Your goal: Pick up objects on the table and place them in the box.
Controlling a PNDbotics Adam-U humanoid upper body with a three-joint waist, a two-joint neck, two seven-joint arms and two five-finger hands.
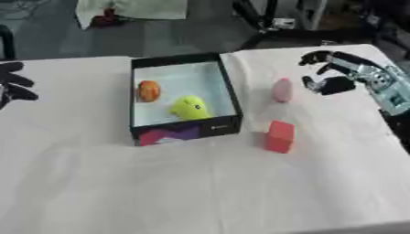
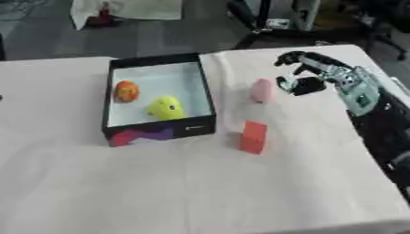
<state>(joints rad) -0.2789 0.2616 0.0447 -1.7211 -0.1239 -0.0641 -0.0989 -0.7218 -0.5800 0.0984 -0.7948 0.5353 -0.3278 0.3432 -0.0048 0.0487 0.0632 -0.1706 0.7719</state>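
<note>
The right hand hovers at about two o'clock on the table, fingers and thumb spread apart in a curved claw and holding nothing, just beside the pink object, which stands at three o'clock from the box. The box already holds an orange object and a yellow object; a red block stands at five o'clock from the box, near its front corner. The step in hand looks like the grasp of the pink object: the hand should come in toward nine o'clock, straddle it, and close only once centred, since it seems rounded and may tip. The left hand shows at the nine o'clock edge, apparently with fingers spread.
</note>
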